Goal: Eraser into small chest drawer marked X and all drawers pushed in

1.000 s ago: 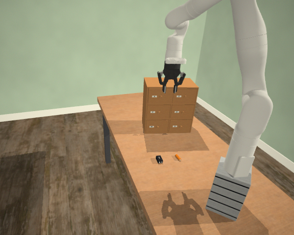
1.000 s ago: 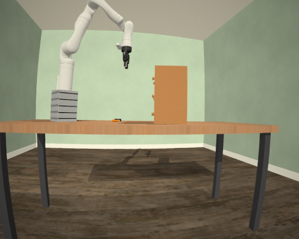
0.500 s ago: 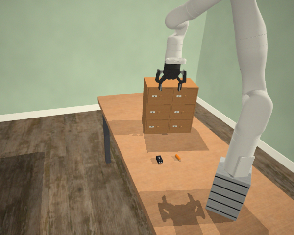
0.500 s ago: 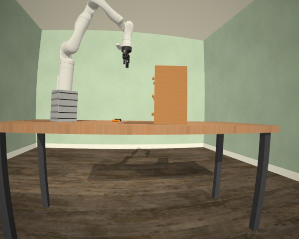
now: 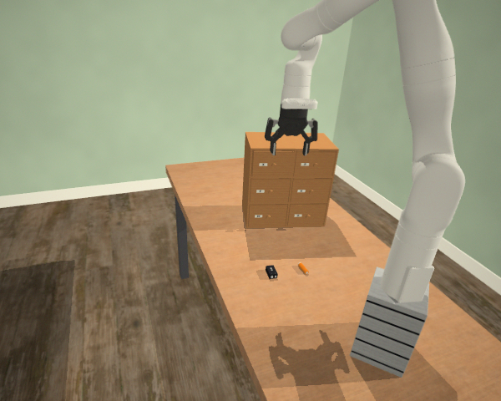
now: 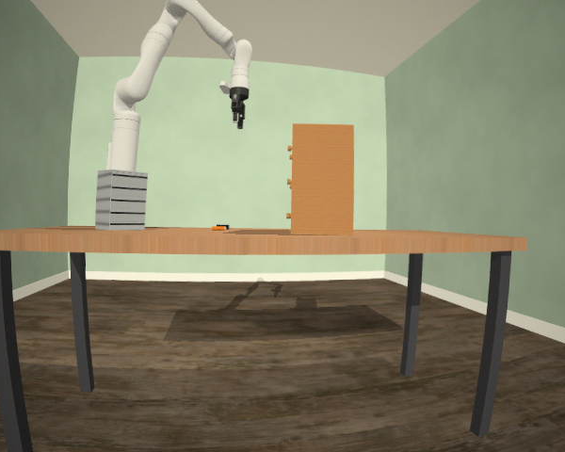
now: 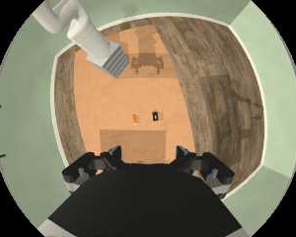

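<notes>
The small chest (image 5: pixel 245 185) (image 6: pixel 322 180) stands upright on the table, its six drawers in two columns of three looking pushed in. Their label letters are too small to read surely; the top left drawer (image 5: pixel 284 170) may be X. A black block (image 5: pixel 271 271) (image 7: pixel 155 117) with white marks and an orange cylinder (image 5: pixel 303 268) (image 6: pixel 218 228) (image 7: pixel 134 118) lie on the table in front of the chest. I cannot tell whether either is the eraser. My gripper (image 5: pixel 289 152) (image 6: pixel 237 125) (image 7: pixel 148 152) is wide open and empty, pointing down, high above the table and in front of the chest.
The table (image 5: pixel 268 306) (image 6: pixel 399 241) (image 7: pixel 99 104) carries the chest, the two small things and the arm's grey base block (image 5: pixel 388 330) (image 6: pixel 121 200) (image 7: pixel 109 61). The table's long left edge runs well to the left of the black block in the top view. The chest's shadow falls in front of it.
</notes>
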